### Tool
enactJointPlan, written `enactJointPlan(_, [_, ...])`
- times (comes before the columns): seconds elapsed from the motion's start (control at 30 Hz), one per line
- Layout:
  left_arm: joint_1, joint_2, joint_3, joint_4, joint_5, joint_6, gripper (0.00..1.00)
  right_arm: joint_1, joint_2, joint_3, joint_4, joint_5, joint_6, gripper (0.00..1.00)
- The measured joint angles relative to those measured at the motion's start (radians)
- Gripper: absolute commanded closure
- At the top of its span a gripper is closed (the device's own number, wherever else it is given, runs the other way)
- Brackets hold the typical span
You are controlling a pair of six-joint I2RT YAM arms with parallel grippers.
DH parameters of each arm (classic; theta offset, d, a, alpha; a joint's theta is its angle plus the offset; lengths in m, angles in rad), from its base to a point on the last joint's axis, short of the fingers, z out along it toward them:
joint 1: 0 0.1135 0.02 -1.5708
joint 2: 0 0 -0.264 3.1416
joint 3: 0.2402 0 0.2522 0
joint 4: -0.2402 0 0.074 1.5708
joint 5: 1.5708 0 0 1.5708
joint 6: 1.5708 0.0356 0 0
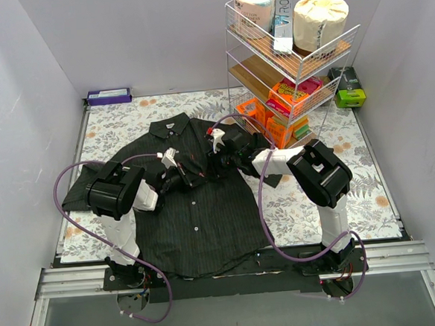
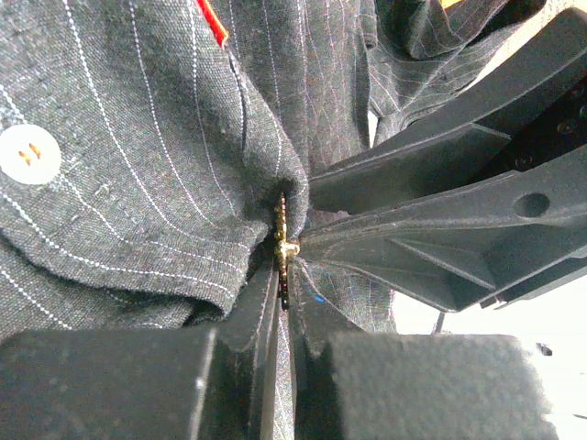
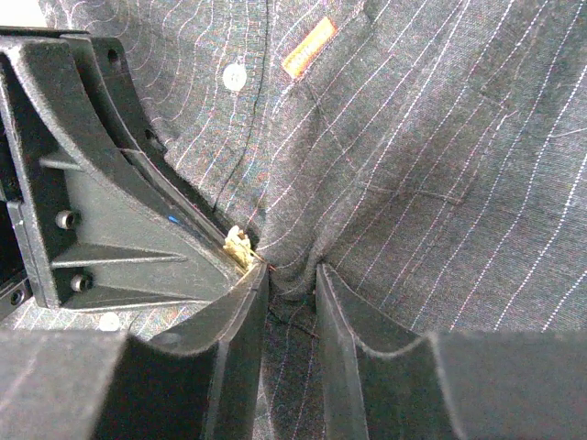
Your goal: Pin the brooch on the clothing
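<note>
The black pinstriped shirt (image 1: pixel 199 224) lies flat on the mat, collar to the back. My left gripper (image 1: pixel 196 176) is shut on the small golden brooch (image 2: pixel 283 240), held edge-on at its tips (image 2: pixel 286 293) against a raised fold of the shirt (image 2: pixel 138 137). My right gripper (image 1: pixel 213 166) meets it from the right and is shut on that fold (image 3: pixel 289 275). The brooch (image 3: pixel 237 246) shows beside the right gripper's left finger. The red label (image 2: pixel 213 20) and a white button (image 2: pixel 29 153) lie just beyond the fold. The pin's point is hidden in the cloth.
A wire rack (image 1: pixel 285 61) with toilet rolls and snack packs stands at the back right, close to the right arm. A purple box (image 1: pixel 109 96) lies at the back left, a green box (image 1: pixel 349 94) at the back right. The floral mat (image 1: pixel 125 125) covers the table.
</note>
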Motion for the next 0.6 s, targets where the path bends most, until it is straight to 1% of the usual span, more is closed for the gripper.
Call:
enactJointPlan(0.43, [0.002,0.0,0.084,-0.142,0.036,0.009,1.0,-0.005,-0.005,0.0,-0.002,0.01,-0.057,0.72])
enactJointPlan(0.6, [0.004,0.0,0.107,-0.184,0.047,0.008,1.0,-0.005,-0.005,0.004,-0.005,0.013,-0.071,0.79])
